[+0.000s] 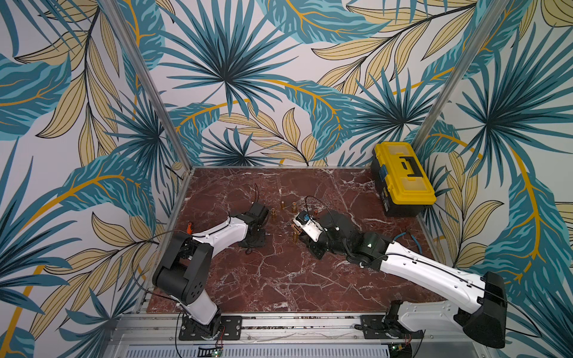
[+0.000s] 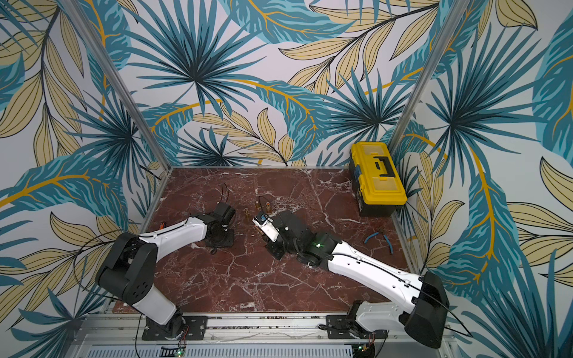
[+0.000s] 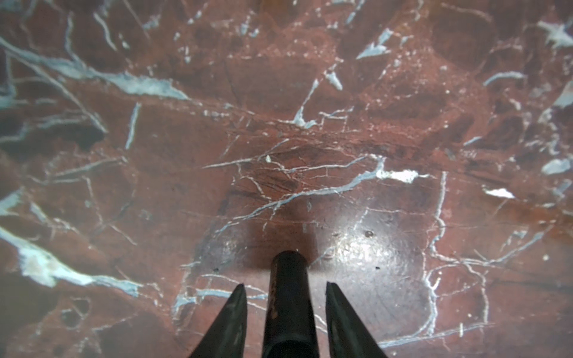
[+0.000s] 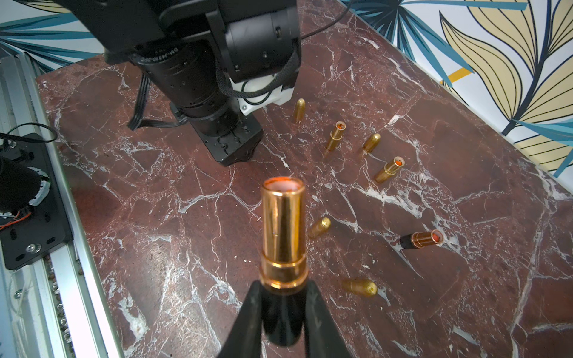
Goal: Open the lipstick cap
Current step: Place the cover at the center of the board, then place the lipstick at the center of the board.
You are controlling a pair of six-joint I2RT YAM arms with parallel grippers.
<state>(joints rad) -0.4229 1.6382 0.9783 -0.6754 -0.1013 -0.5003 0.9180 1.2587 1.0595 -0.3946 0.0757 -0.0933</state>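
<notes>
Four gold caps (image 4: 359, 286) and three uncapped lipsticks (image 4: 389, 169) dot the table (image 4: 186, 217) beside the left arm (image 4: 201, 77), a fourth lipstick (image 4: 283, 235) clamped in the right gripper (image 4: 283, 286), one black cap (image 3: 290, 310) loose between the left gripper's (image 3: 284, 285) parted fingers (image 3: 229, 316); toolbox (image 1: 403, 178), pliers (image 2: 379, 238) apart.

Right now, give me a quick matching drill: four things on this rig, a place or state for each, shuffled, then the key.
Things:
1. black cap
2. uncapped lipstick
3. yellow toolbox
4. blue-handled pliers

Places or states:
A. far right corner of the table
B. between the open left jaws, a gap on each side
C. lying flat near the table's right edge
D. black base clamped in the right jaws

Pairs: 1-B, 2-D, 3-A, 4-C
</notes>
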